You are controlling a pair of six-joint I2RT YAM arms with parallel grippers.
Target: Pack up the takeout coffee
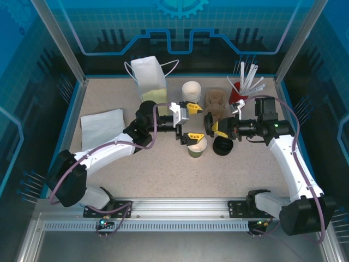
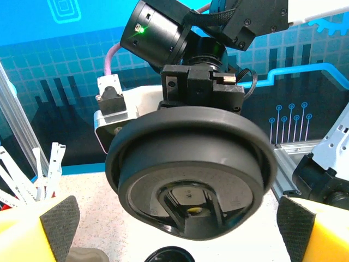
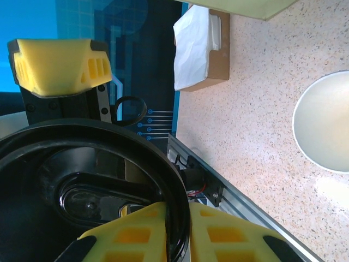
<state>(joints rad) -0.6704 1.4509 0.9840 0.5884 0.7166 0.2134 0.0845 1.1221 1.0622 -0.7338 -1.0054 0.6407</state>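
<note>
Free passage is offered mainly by the bare near half of the table [image 1: 163,180], between the arm bases and the things, and beside the flat white sheet [image 1: 102,126] at the left. The middle is obstructed: the gap between the widely spread fingers of the left gripper [image 1: 193,123] is blocked at its mouth by the black lid [image 1: 209,120] pinched in the right gripper [image 1: 213,126]. Just nearer, the green cup [image 1: 197,148] and the stack of black lids [image 1: 223,145] are set close together, with little room between them. The back is lined by the paper bag [image 1: 148,76], the stack of white cups [image 1: 191,90], the brown carrier [image 1: 215,101] and the red holder [image 1: 240,94].
</note>
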